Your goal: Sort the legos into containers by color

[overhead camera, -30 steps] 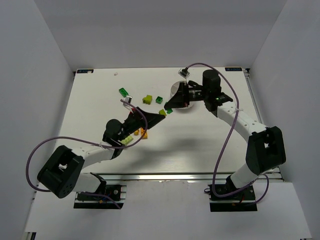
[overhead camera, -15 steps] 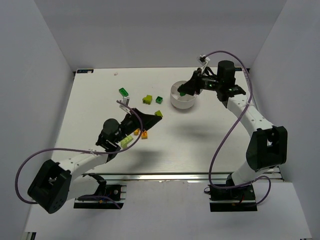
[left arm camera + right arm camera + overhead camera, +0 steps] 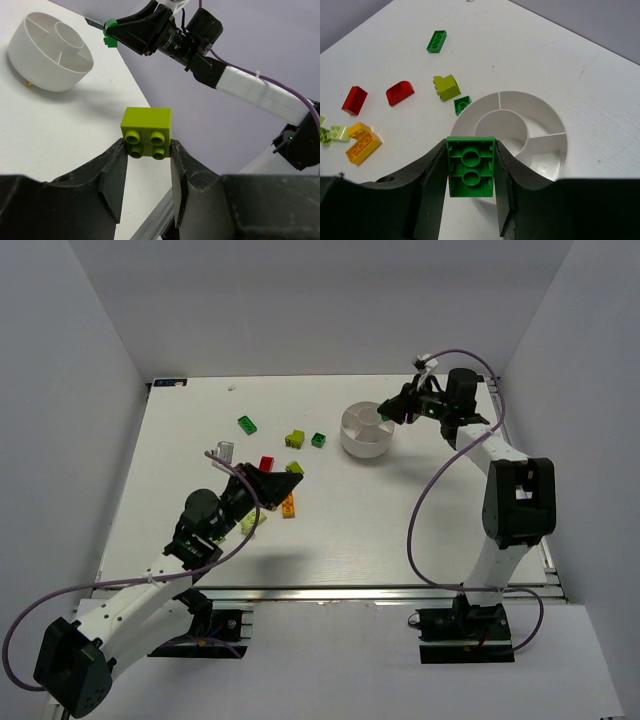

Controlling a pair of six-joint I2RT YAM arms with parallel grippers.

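Both arms have shifted: the right end effector (image 3: 396, 412) has swung from the left side of the white dish (image 3: 352, 445) across to its far right rim, and the left end effector (image 3: 288, 481) has drawn back toward its base. The right one is clamped on a dark green brick (image 3: 470, 166), whose long axis points at the central cup (image 3: 502, 127); the dish lies below and just left of it. The left one grips a lime brick (image 3: 146, 132) well apart from the dish, so the right arm is nearer. Loose bricks (image 3: 288, 505) lie on the desk (image 3: 400, 520).
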